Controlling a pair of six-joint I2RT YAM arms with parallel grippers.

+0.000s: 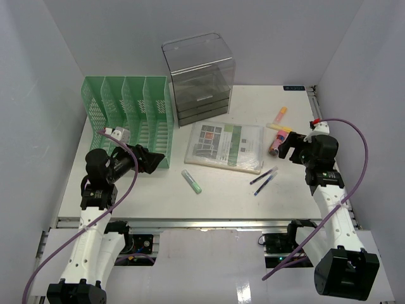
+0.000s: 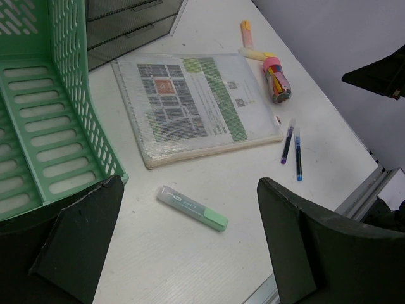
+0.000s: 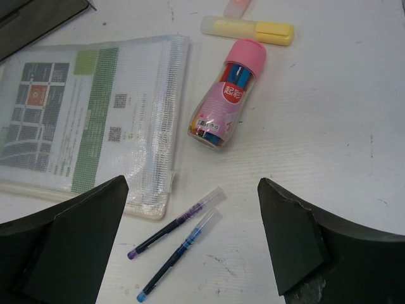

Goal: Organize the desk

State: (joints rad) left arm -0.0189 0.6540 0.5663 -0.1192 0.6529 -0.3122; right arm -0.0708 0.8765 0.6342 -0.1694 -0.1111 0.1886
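the large white flat desk [image 1: 158, 199] with its metal front rail [image 1: 190, 221] spans the whole workspace. stiff, heavy and fixed, it offers nothing to grasp but the light clutter on it. the left gripper [image 1: 154, 161] by the left edge and the right gripper [image 1: 286, 145] by the right edge both gape wide, empty. the smooth green plastic highlighter [image 1: 192, 181] near the front edge likely rolls, so pinch it mid-barrel.
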